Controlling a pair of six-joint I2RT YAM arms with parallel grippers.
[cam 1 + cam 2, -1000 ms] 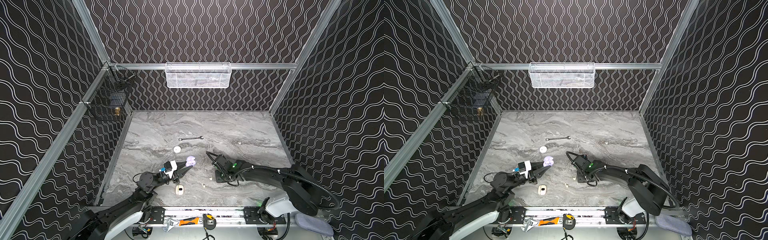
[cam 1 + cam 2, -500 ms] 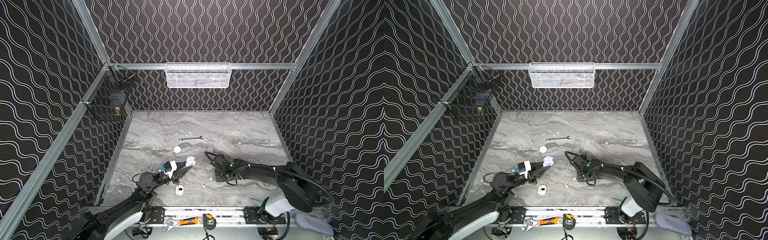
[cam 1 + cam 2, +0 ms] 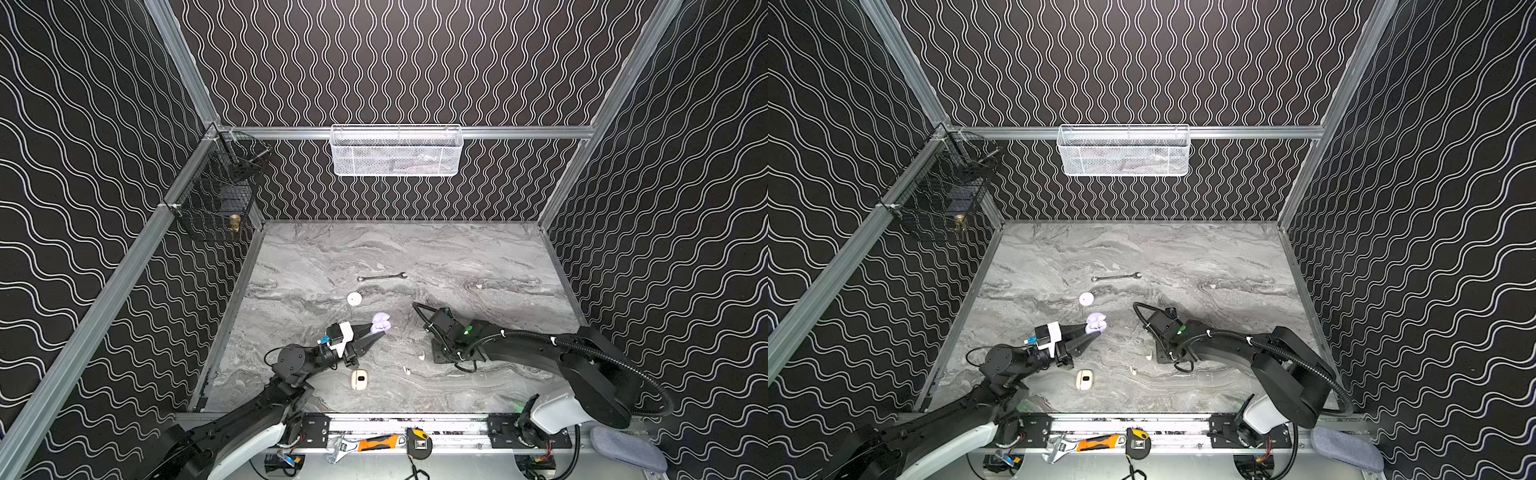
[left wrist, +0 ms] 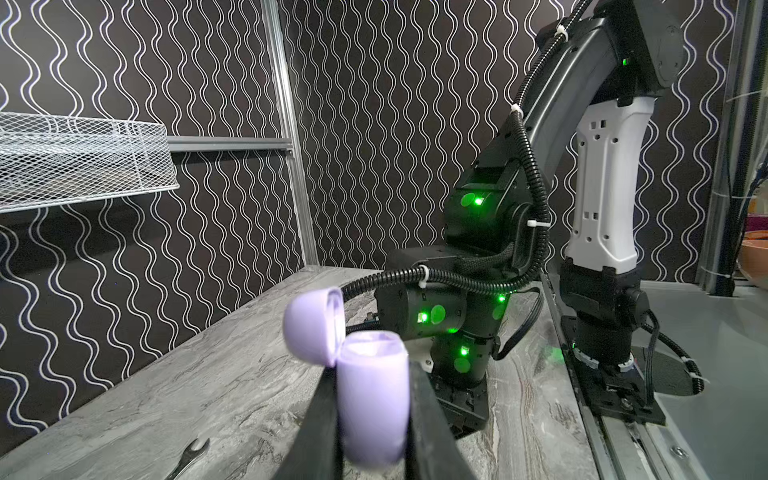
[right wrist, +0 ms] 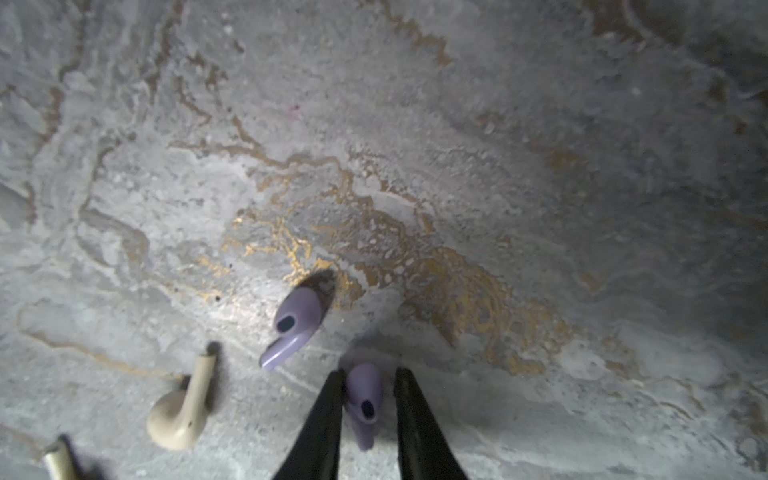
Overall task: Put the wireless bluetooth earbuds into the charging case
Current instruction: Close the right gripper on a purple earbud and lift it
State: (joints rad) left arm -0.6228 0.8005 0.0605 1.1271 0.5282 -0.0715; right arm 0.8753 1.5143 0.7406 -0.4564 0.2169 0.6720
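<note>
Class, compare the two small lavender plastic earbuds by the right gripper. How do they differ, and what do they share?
Position: the farther lavender earbud lies free beyond the right gripper; the nearer lavender earbud sits between its fingers. Pose: the farther one's stem angles toward the cream stemmed earbud; the nearer one's runs back along the fingers. Shared: lavender, stemmed, one dark oval spot.

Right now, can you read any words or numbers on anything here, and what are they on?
None: no word, number or sign can be read in any view.
Purple case in the left gripper: plain, no print shows.
Purple earbud inside the right gripper: plain.
Cream case: a dark spot, too small to read.
Tape measure at the front: too small to read.
</note>
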